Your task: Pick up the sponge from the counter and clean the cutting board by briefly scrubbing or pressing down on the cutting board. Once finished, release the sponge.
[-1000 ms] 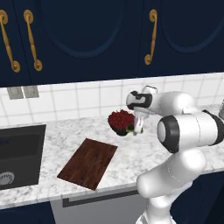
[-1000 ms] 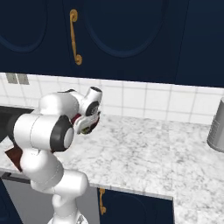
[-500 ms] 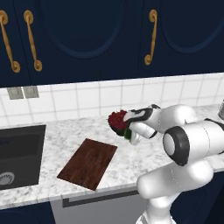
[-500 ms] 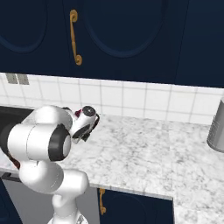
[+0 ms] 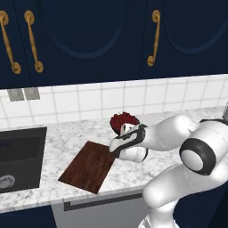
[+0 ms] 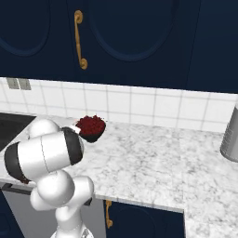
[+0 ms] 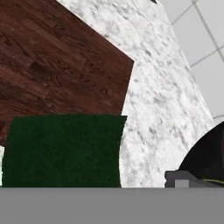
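- Hand – low over the right edge of the cutting board; finger spacing cannot be told.
- Sponge – green top up, held in the gripper just above the board's corner.
- Bowl of red fruit – farther back on the counter.

One board lies on the one counter. One sponge is held partly over the board's edge. One bowl of red fruit stands behind the board, near the tiles. One sink is set into the counter left of the board. Three brass handles hang on the cabinet doors above the board. One grey canister stands far right of the board.
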Motion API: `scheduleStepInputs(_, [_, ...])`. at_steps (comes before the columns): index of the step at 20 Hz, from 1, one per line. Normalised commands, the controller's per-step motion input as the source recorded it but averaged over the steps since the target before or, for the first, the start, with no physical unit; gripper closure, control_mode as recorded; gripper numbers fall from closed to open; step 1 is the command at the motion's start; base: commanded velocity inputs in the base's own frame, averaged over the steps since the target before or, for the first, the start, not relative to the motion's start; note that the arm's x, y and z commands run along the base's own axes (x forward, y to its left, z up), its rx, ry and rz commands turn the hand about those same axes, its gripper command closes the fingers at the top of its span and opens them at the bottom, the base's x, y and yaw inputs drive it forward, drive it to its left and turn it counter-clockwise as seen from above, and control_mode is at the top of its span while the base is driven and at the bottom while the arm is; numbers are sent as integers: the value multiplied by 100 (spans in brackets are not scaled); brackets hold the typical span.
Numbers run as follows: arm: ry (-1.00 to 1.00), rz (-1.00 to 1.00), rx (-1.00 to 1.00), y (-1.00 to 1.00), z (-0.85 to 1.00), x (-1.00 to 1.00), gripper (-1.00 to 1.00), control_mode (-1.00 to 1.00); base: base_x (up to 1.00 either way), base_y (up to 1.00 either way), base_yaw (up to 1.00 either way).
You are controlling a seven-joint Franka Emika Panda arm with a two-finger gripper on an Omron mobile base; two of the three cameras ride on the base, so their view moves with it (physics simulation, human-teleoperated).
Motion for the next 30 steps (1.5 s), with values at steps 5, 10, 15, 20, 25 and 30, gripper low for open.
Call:
scheduleStepInputs(5, [24, 28, -12, 100, 100, 33, -100, -100, 0, 0, 0])
scheduleStepInputs(10, [54, 15, -55, 100, 68, 0, -100, -100, 0, 0, 0])
scheduleStepInputs(15, [53, 14, -48, 100, 48, 0, -100, -100, 0, 0, 0])
scheduleStepInputs(20, [42, 26, -40, 100, 43, 0, -100, -100, 0, 0, 0])
scheduleStepInputs(25, [-1, 44, 48, 15, -88, -3, -100, -100, 0, 0, 0])
scheduleStepInputs(30, [-11, 44, 69, -18, -100, -3, -100, -100, 0, 0, 0])
